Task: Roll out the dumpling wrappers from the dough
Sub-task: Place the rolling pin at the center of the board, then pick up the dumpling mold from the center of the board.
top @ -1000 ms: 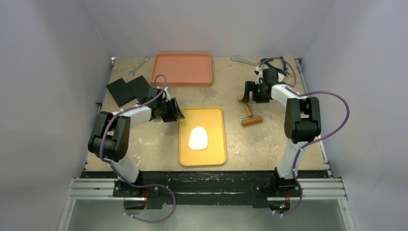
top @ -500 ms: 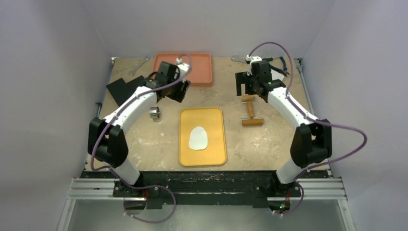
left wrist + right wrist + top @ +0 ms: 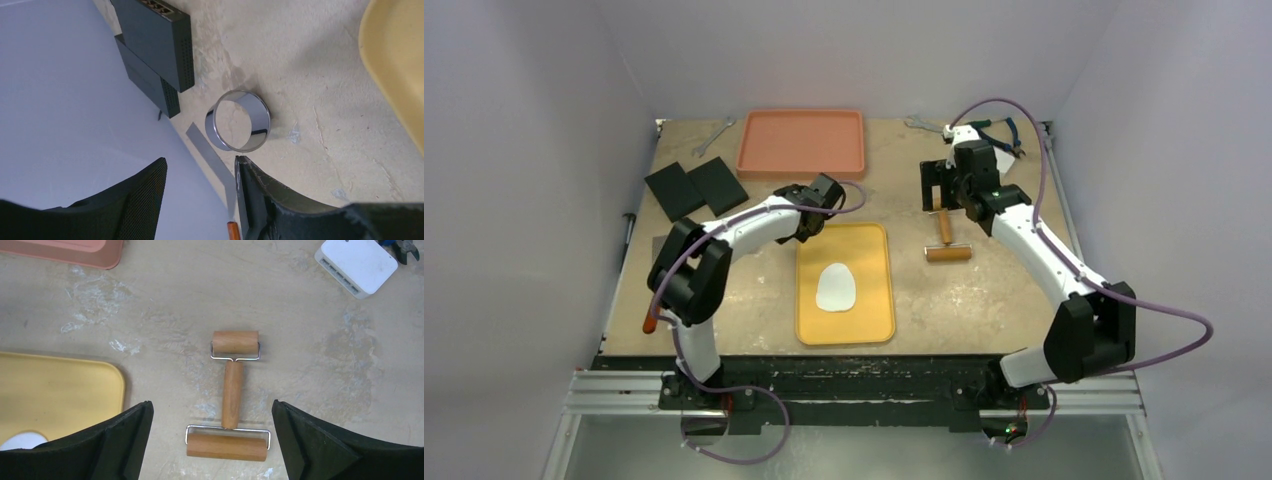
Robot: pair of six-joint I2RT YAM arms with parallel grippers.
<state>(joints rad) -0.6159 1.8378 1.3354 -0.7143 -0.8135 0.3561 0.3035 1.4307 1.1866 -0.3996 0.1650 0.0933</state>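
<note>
A flat white oval of dough [image 3: 835, 287] lies on the yellow tray [image 3: 874, 250]; a sliver of it shows in the right wrist view [image 3: 19, 442]. No small round wrappers are in view. The metal ring cutter [image 3: 238, 120] stands on the table just beyond my left gripper [image 3: 200, 160], which is open and empty; it hovers by the tray's far left corner [image 3: 802, 222]. The wooden double-ended roller [image 3: 945, 235] lies right of the tray. My right gripper [image 3: 212, 405] is open and empty above the roller [image 3: 232, 395], its jaws wide on either side [image 3: 942, 190].
An orange tray [image 3: 801, 143] sits at the back. Two black blocks [image 3: 694, 187] lie at the back left. Wrenches [image 3: 714, 137] and pliers lie along the back edge, and a white box [image 3: 356, 265] is at the back right. An orange-handled tool [image 3: 650, 322] lies at the left edge.
My left gripper has risen and turned near the yellow tray's far left corner, open throughout. My right arm has stretched out; its gripper stays over the roller.
</note>
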